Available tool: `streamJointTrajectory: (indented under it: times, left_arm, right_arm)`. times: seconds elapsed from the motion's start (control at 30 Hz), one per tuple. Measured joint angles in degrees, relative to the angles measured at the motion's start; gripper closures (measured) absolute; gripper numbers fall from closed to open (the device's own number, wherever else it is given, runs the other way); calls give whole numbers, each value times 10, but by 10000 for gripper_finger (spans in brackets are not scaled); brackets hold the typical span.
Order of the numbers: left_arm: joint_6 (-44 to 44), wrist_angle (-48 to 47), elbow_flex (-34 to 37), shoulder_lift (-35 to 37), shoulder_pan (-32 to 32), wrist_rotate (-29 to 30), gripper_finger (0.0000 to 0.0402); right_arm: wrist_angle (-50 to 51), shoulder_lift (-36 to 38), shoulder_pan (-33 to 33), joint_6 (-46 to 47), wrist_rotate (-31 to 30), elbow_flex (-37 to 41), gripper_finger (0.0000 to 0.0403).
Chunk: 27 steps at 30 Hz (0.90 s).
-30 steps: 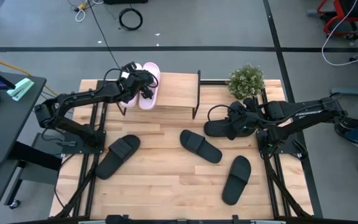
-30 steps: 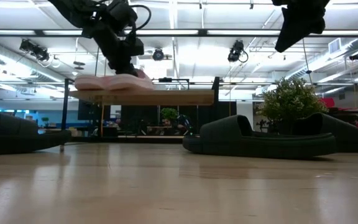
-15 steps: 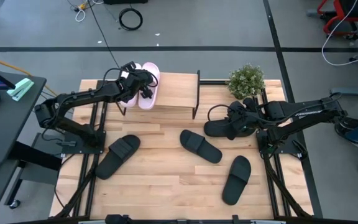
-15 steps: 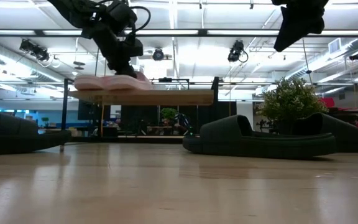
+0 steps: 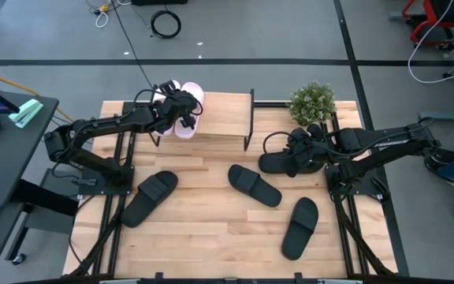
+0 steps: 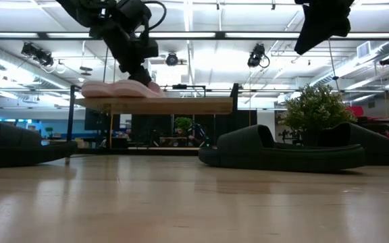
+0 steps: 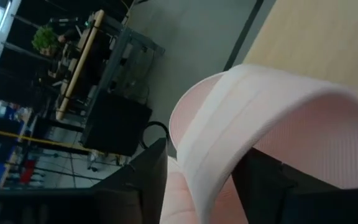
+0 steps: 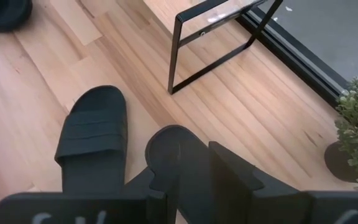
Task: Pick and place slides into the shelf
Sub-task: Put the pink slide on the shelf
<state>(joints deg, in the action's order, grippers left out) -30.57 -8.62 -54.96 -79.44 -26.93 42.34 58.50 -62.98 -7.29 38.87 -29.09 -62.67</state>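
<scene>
Your bench carries the shelf, a potted plant and four loose black slides. Two pink slides lie side by side on the shelf's top board.

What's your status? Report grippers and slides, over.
Left gripper at pink slides on shelf. Right gripper jaws part open above black slide, beside plant. Three more slides on table.
</scene>
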Motion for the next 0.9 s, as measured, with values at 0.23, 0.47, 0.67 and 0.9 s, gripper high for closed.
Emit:
streamJointTrajectory:
  times: [0.23, 0.47, 0.67, 0.9]
  left_arm:
    - [14, -29, -23, 0, 38, 3, 221]
    - [10, -67, -53, 0, 54, 65, 225]
    - [21, -68, -59, 0, 23, 65, 228]
    - [63, -118, -59, 0, 0, 66, 228]
  right_arm:
    - [0, 0, 0, 0, 1, 0, 313]
    - [1, 0, 0, 0, 7, 0, 313]
    - [1, 0, 0, 1, 7, 0, 313]
    - [1, 0, 0, 1, 23, 0, 313]
